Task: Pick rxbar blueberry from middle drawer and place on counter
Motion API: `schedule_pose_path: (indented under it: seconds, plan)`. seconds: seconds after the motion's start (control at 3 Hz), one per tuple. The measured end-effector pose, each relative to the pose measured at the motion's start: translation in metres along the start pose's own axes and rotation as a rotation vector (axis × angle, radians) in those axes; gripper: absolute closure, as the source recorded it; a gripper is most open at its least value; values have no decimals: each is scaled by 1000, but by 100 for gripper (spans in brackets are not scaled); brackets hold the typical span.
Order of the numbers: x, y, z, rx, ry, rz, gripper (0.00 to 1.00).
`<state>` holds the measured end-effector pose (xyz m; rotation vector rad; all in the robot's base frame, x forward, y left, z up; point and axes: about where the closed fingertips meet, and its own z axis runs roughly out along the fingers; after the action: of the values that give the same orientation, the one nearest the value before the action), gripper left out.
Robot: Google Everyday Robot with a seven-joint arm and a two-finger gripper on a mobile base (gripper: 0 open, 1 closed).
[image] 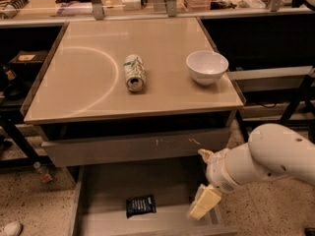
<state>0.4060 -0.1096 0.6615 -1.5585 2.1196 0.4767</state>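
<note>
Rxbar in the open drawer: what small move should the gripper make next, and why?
Probably move the gripper left, toward the rxbar. The rxbar lies flat and untouched on the drawer floor, and the gripper hangs to its right, near the drawer's right wall, not yet above it.

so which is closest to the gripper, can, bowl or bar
The rxbar blueberry, flat in the middle drawer near the gripper; can and bowl sit on the counter.
</note>
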Motion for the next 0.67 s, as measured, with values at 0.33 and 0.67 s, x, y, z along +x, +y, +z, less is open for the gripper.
schedule_pose_path:
  seconds: [0.33,0.67]
  plan:
    - [5,-1,42,1,-97,6,0]
    - [16,0,78,-27,-161,27,0]
